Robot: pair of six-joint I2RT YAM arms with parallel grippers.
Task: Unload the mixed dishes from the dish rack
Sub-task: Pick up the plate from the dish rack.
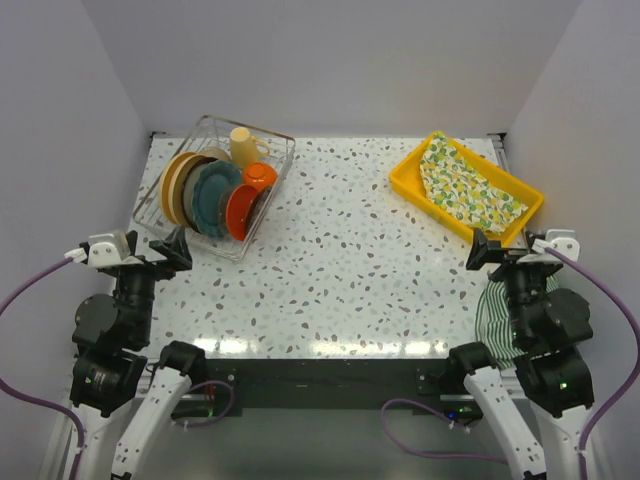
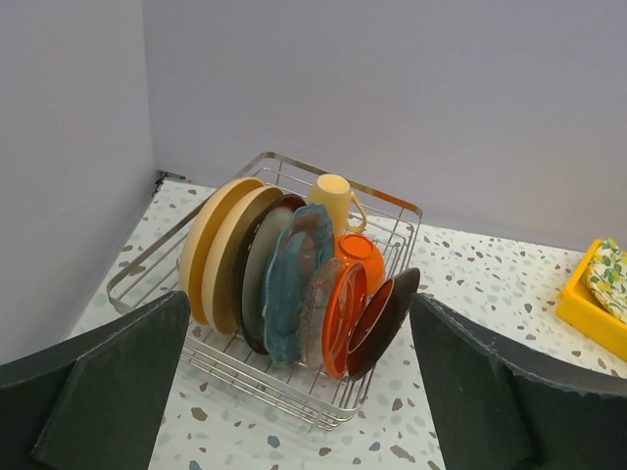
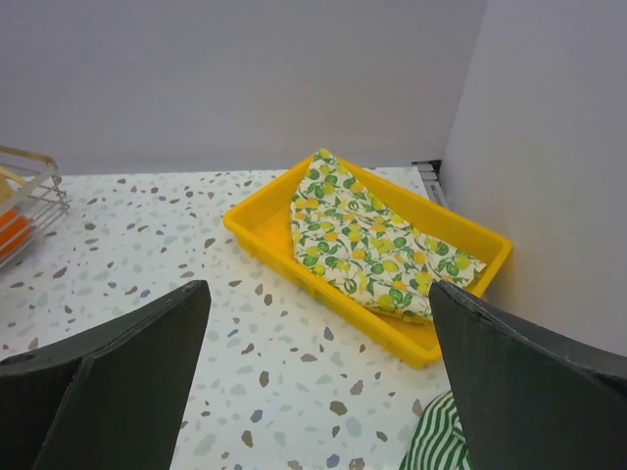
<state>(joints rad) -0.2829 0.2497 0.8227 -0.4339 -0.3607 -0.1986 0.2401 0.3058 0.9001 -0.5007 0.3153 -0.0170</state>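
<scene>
The dish rack [image 1: 270,190], a silvery wire basket, stands at the far left of the table. In it, on edge, are tan-yellow plates [image 2: 211,245], a dark brown plate [image 2: 257,259], a teal plate [image 2: 294,274], an orange plate [image 2: 348,308] and a dark bowl [image 2: 387,313]. Behind them are an orange bowl [image 2: 361,253] and a cream mug [image 2: 335,199]. My left gripper [image 1: 176,250] is open and empty, just in front of the rack's near corner [image 2: 333,416]. My right gripper [image 1: 488,250] is open and empty at the right, near the yellow tray.
A yellow rectangular tray [image 1: 408,182] with a lemon-print cloth [image 1: 465,185] sits at the far right, also in the right wrist view [image 3: 255,235]. A green-striped cloth [image 1: 495,320] hangs at the table's near right edge. Walls close in on the left, back and right.
</scene>
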